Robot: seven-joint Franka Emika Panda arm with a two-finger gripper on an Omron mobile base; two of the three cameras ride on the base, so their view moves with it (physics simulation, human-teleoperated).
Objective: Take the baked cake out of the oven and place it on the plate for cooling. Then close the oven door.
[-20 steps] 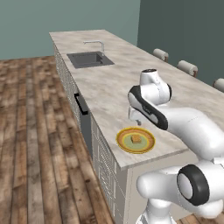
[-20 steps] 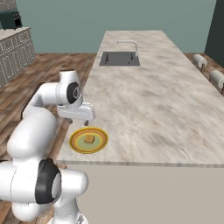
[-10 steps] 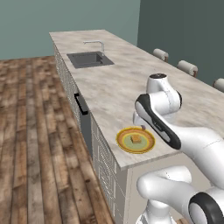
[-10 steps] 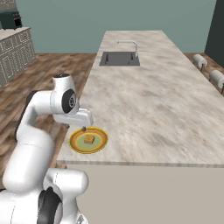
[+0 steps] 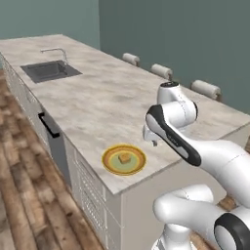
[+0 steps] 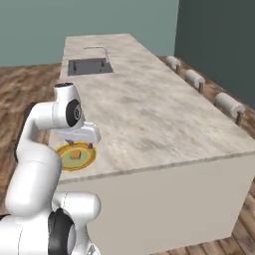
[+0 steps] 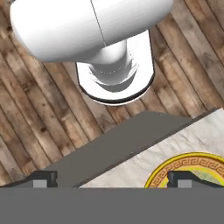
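A small brown cake (image 5: 125, 158) lies in the middle of the gold-rimmed plate (image 5: 108, 163) near the front edge of the island counter. The cake (image 6: 75, 155) and plate (image 6: 87, 158) also sit under the hand in the right base view. My gripper (image 5: 149, 140) hangs open just beyond the plate, a little above the counter, holding nothing. In the hand view the gripper (image 7: 111, 178) spans the counter's edge, with one fingertip (image 7: 181, 176) over the plate (image 7: 192, 168) rim. The oven and the oven door are out of view.
The island counter (image 5: 102, 105) runs away from me with a sink (image 5: 48, 71) and faucet at its far end. A black-handled panel (image 5: 51, 128) sits in the cabinet front. Three stools (image 5: 163, 71) line the far side. Wooden floor (image 7: 35, 122) lies below the counter edge.
Both base views have shifted, so the base has moved. The arm has kept about the same pose. The hand stays by the plate, jaws open, and the cake rests where it was.
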